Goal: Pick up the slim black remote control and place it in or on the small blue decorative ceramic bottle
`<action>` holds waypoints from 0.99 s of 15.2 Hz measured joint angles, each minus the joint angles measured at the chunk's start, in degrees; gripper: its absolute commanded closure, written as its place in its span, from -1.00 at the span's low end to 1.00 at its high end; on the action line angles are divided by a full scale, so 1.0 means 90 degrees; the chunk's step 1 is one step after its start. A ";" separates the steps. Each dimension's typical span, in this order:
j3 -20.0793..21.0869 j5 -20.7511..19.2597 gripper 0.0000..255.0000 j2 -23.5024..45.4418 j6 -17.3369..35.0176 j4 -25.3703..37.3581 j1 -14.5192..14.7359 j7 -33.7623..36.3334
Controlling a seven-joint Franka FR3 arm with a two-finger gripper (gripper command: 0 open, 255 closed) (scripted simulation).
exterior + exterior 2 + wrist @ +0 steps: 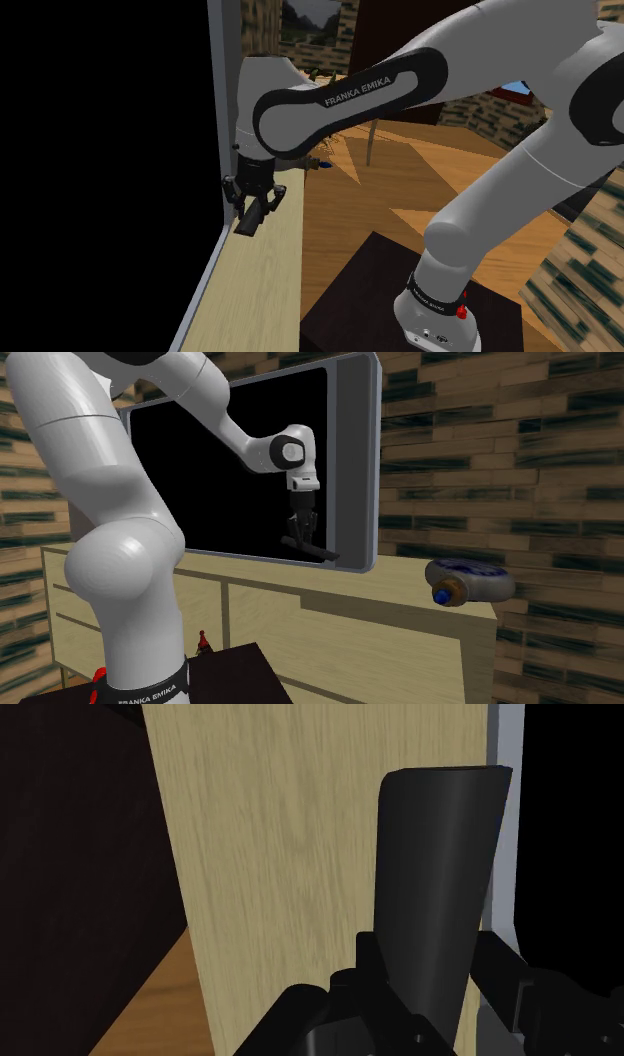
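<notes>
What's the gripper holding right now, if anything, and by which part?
The gripper clasps the black remote around its middle; the ends jut out on both sides of the fingers.

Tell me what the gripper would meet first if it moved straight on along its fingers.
Probably the light wooden cabinet top; the black remote clasped by the gripper would touch it first.

White capitals reading "FRANKA EMIKA" run along the curved black band (355, 88) on a link of the white robot arm (500, 190), in the upper middle of the shoulder view. The same words, clipped by the bottom edge, stand on the black ring (150, 694) around the arm's base at the lower left of the second exterior view. Pale lettering on the dark base collar (437, 296) at the shoulder view's lower right is too small to read.
</notes>
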 measured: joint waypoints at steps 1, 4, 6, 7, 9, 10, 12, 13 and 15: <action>-0.0030 0.0014 1.00 -0.0054 -0.0098 0.0048 0.0013 -0.0009; -0.0112 0.0017 1.00 -0.0149 -0.0363 0.0222 0.0019 -0.0032; -0.0166 0.0019 1.00 -0.0215 -0.0551 0.0347 0.0025 -0.0041; -0.0194 0.0017 1.00 -0.0246 -0.0649 0.0415 0.0026 -0.0046; -0.0253 0.0025 1.00 -0.0321 -0.0832 0.0527 0.0036 -0.0059; -0.0279 0.0024 1.00 -0.0352 -0.0935 0.0600 0.0039 -0.0058; -0.0313 0.0010 1.00 -0.0374 -0.1088 0.0730 0.0034 -0.0054; -0.0335 -0.0004 1.00 -0.0380 -0.1183 0.0819 0.0026 -0.0052; -0.0383 -0.0015 1.00 -0.0417 -0.1366 0.0967 0.0023 -0.0053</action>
